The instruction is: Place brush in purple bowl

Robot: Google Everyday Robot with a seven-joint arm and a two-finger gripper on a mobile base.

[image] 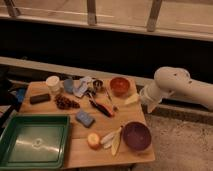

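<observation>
A wooden desk [80,152] fills the picture from the middle down to 7 o'clock; speckled grey floor [182,145] shows at 4 o'clock; behind the desk a pale ledge [45,64] runs across; above it is a wide dark wall [100,47]; at 12 o'clock are big windows [55,11] with grey metal posts [91,14]; the light is warm and dim.

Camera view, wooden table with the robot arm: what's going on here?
Nothing is being handled yet. The white robot arm comes in from the right, its gripper at the wooden table's right edge. The long, slim black brush lies mid-table among clutter, untouched. The glossy dark purple bowl sits near the front right corner, without the brush.
</observation>
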